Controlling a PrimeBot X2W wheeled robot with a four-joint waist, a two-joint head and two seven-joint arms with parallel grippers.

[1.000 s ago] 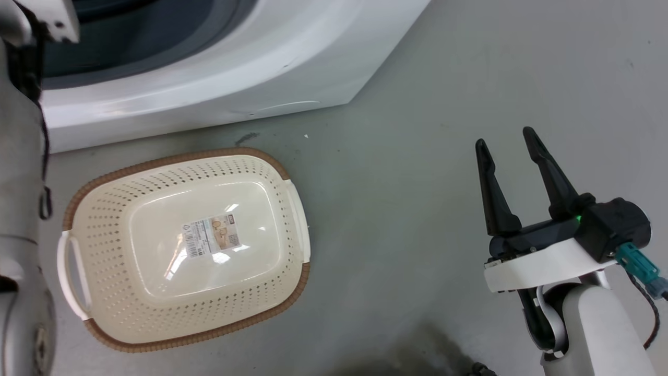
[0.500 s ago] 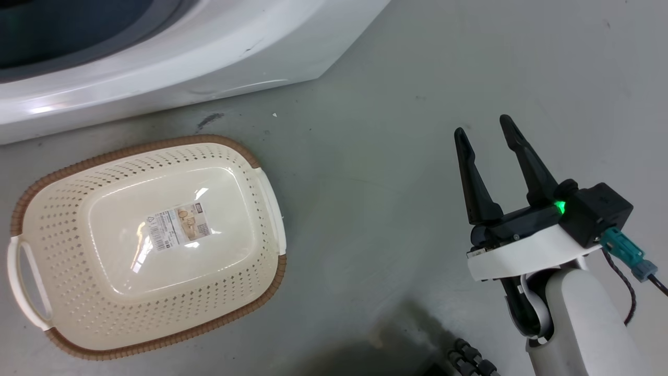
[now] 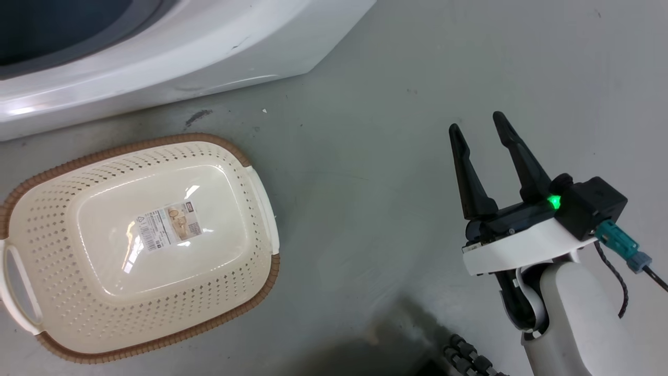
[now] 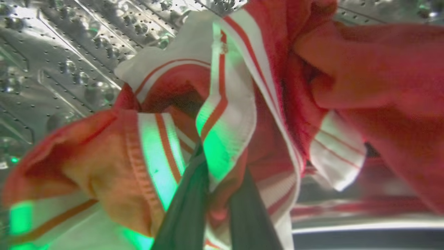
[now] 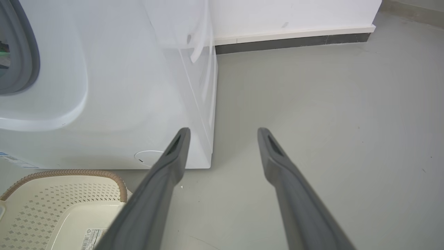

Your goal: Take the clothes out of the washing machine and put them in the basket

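Red clothes (image 4: pixel 364 76) with white striped trim lie bunched inside the perforated steel drum (image 4: pixel 59 52) of the washing machine (image 3: pixel 209 47). In the left wrist view my left gripper (image 4: pixel 218 166) is shut on a fold of this fabric, which fills the narrow gap between the two dark fingers. The cream basket (image 3: pixel 52 219) with a brown rim stands on the floor just in front of the machine, with nothing in it but a label sticker (image 3: pixel 167 227). My right gripper (image 3: pixel 477 130) hangs open over bare floor to the right of the basket, holding nothing.
The washing machine's white front and right corner (image 5: pixel 204 114) stand close to the left of the right gripper. Grey floor (image 3: pixel 391 78) stretches to the right, up to a wall with a dark skirting (image 5: pixel 295 40). A ribbed black cable (image 3: pixel 469 360) lies near the robot's base.
The head camera has turned, so basket and machine sit further left in the picture, and the pale left arm has left its left edge. The right gripper stays open.
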